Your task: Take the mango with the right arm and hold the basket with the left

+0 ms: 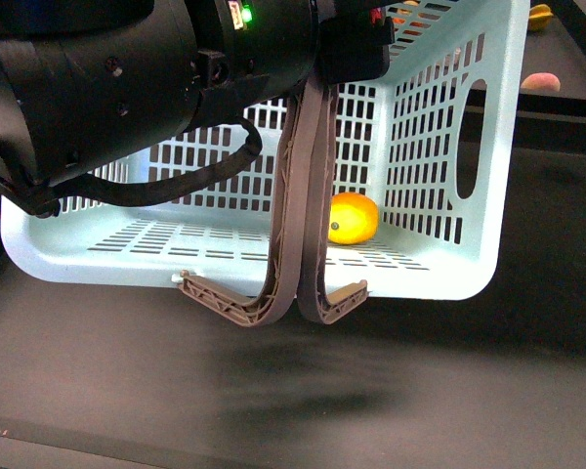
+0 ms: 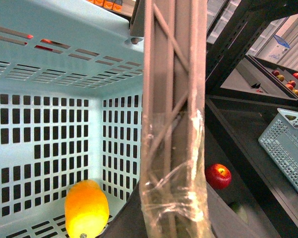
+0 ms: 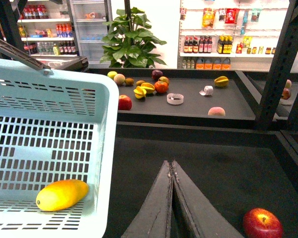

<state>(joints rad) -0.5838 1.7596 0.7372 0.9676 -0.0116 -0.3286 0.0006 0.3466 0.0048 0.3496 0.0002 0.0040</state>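
Above the dark shelf, left gripper clamps the basket by its rim; right gripper closed, empty.

The front view is dim in its lower half: the dark desk carries a soft, smeared shadow beneath the pale, evenly lit basket. The glossy left arm shows a faint blue sheen, and its green light blooms. In the left wrist view a gripper finger looms close to the lens, with clear tape glinting. The right wrist view is bright; the far white wall washes out, while the near right end effector sits dark.
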